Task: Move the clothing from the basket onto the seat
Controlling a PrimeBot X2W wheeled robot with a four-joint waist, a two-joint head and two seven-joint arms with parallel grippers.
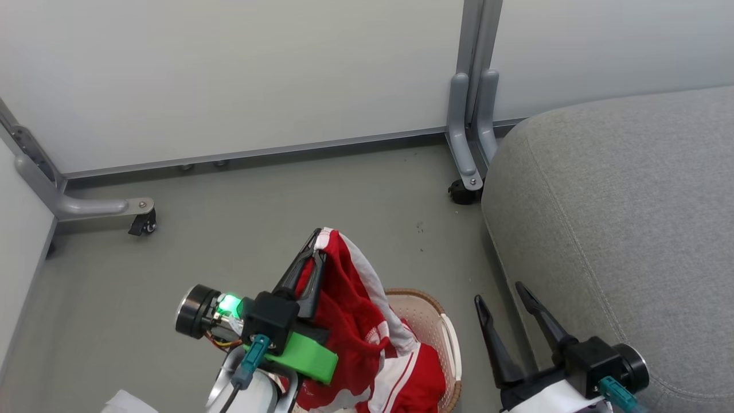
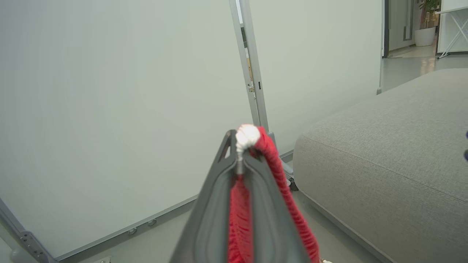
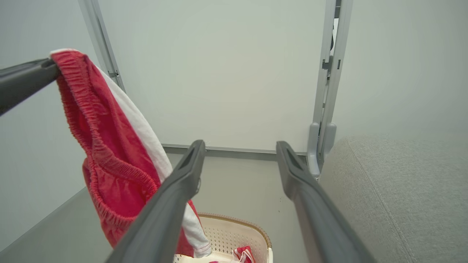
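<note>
- Head view: the left jaws are clamped on the elastic waistband of a soft bright red garment with a white side panel (image 1: pixel 350 298). It is held up over the cream-white perforated plastic basket with a brown woven-look rim (image 1: pixel 453 338).
- You cannot tell whether the garment's hanging hem touches the rim.
- The right jaws stand wide apart and hold nothing. They sit low between the basket and the large grey woven-fabric seat cushion (image 1: pixel 619 201).
- The seat lies on the robot's right of the basket. No clothing is on the part you can see.
- Risk: in the left wrist view the pinch sits near the fingertips on a thin bunch of waistband. A quick swing could pull it free onto the grey floor (image 1: pixel 287 195).
- Risk: if you carry it low, the hem could catch the rim, tip the basket or drag up what lies inside.
- Risk: the right jaws stand in the path to the seat, so the cloth may drape over them.
- Count: one garment lifted and one red piece with white stripes (image 3: pixel 243 254) in the basket, so two by my judgement. One basket, one seat.
</note>
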